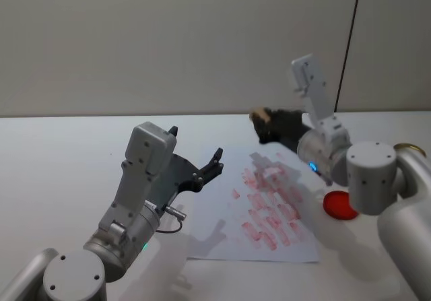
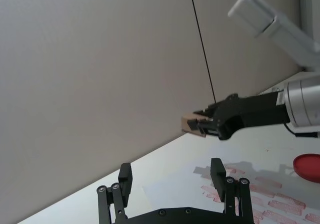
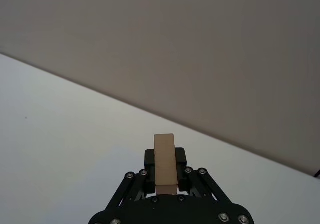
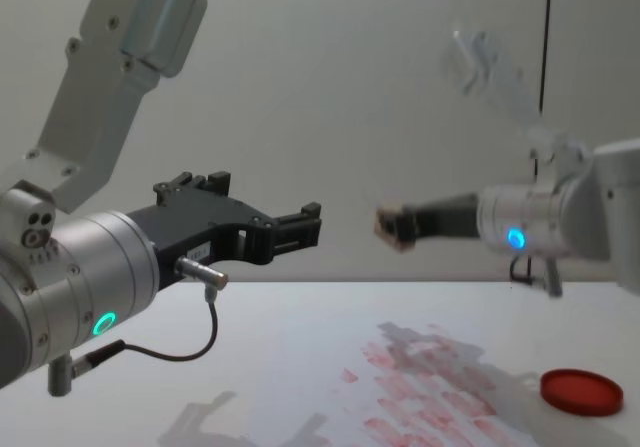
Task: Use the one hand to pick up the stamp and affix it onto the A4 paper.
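Observation:
My right gripper [image 1: 264,122] is shut on the stamp [image 1: 258,116], a small tan wooden block, and holds it in the air above the far edge of the A4 paper [image 1: 222,227]. From the right wrist the stamp [image 3: 165,161] stands between the black fingers [image 3: 180,159]. The chest view has the stamp [image 4: 388,222] well above the table. The white A4 paper [image 4: 330,367] carries rows of red stamp marks. My left gripper [image 1: 214,163] hovers open over the paper's left part, with nothing in it. In the left wrist view the stamp [image 2: 189,124] sits at the tip of the right gripper [image 2: 200,125].
A flat round red ink pad [image 1: 340,205] lies on the white table to the right of the paper, seen as ink pad [image 4: 582,391] from the chest. A plain wall stands behind the table.

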`<state>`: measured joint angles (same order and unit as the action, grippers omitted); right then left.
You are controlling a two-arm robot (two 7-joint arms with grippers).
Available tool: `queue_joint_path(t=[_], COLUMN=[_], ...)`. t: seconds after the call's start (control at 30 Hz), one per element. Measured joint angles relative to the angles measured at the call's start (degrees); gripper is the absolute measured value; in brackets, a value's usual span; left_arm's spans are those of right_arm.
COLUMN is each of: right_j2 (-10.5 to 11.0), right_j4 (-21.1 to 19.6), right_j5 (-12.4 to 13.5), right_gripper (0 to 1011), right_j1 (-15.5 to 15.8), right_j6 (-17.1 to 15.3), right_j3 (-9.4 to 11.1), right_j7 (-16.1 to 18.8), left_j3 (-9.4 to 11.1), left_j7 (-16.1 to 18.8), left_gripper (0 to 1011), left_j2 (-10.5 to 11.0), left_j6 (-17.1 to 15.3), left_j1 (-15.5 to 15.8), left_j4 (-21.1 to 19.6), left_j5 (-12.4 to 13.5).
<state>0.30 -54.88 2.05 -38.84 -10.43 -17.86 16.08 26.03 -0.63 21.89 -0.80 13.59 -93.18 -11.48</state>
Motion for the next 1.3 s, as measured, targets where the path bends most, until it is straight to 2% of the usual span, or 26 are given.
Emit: queue_joint_path(t=[0.37, 0.47, 0.7, 0.73, 0.8, 1.13, 1.3], right_j2=[2.3, 3.5, 5.8, 5.8, 6.9, 10.0, 11.0], right_j4=[-12.2, -16.5, -23.5, -23.5, -26.2, -32.4, -33.8], right_j5=[1.3, 1.9, 3.4, 3.4, 4.3, 7.1, 7.9], right_gripper=[216, 216, 216, 216, 216, 216, 216], right_j1=[4.6, 6.9, 11.5, 11.5, 13.7, 20.3, 22.8], right_j6=[0.8, -0.6, -4.5, -4.5, -6.4, -12.3, -14.4], right_j3=[1.2, 1.7, 2.6, 2.6, 3.1, 4.2, 4.4], right_j7=[-3.6, -5.1, -7.5, -7.5, -8.4, -10.4, -10.9], left_j3=[0.0, 0.0, 0.0, 0.0, 0.0, 0.0, 0.0], left_j7=[0.0, 0.0, 0.0, 0.0, 0.0, 0.0, 0.0], left_gripper=[993, 993, 993, 993, 993, 993, 993], left_j2=[0.0, 0.0, 0.0, 0.0, 0.0, 0.0, 0.0], left_j6=[0.0, 0.0, 0.0, 0.0, 0.0, 0.0, 0.0], left_j1=[0.0, 0.0, 0.0, 0.0, 0.0, 0.0, 0.0], left_j4=[0.0, 0.0, 0.0, 0.0, 0.0, 0.0, 0.0], left_j5=[0.0, 0.0, 0.0, 0.0, 0.0, 0.0, 0.0])
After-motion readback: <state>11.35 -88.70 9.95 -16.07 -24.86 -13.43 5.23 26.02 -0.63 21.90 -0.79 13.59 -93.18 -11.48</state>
